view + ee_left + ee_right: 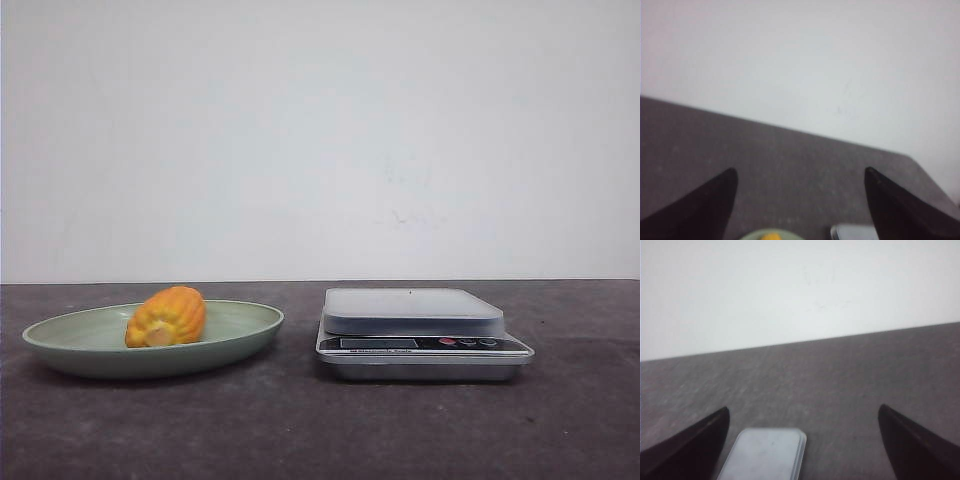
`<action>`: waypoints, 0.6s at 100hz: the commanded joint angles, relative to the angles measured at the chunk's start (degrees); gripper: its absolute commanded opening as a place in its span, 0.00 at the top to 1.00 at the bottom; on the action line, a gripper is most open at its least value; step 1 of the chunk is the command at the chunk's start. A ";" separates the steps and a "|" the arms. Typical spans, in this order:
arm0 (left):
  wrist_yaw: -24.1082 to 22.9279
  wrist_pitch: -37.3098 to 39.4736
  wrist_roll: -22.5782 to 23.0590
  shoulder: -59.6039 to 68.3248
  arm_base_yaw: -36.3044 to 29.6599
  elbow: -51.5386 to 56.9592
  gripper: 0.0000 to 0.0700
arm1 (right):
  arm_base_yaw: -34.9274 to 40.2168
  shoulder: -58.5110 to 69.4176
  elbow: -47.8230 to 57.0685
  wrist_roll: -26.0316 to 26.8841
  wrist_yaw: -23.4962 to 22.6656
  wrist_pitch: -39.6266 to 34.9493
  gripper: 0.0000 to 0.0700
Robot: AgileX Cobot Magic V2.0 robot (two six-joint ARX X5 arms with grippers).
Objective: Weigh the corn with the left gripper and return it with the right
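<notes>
The corn [167, 317], a stubby yellow-orange cob piece, lies in a pale green plate [240, 335] at the left of the table. A small grey kitchen scale [412, 310] stands to its right, its platform bare. Neither arm shows in the front view. In the left wrist view my left gripper [800, 172] is open and empty, high above the table; a sliver of the corn [771, 236] and the plate [752, 235] show at the edge, with the scale's corner [850, 232] beside them. My right gripper [804, 410] is open and empty, with the scale's platform [765, 452] below it.
The table is dark grey and speckled [300, 430], with a plain white wall [320, 140] behind it. The plate and the scale stand a short gap apart.
</notes>
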 commanded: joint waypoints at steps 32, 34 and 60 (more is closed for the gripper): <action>-3.48 -0.92 1.29 22.08 -12.22 1.25 0.19 | 0.87 0.39 0.87 -1.09 -1.44 -1.44 0.13; -4.15 -0.90 1.33 23.61 -13.16 1.25 0.19 | 0.87 0.39 0.87 -1.27 -1.46 -1.66 0.13; -12.09 1.53 1.44 39.82 -21.27 1.25 0.19 | 0.87 0.37 0.87 -1.77 -1.42 -3.43 0.13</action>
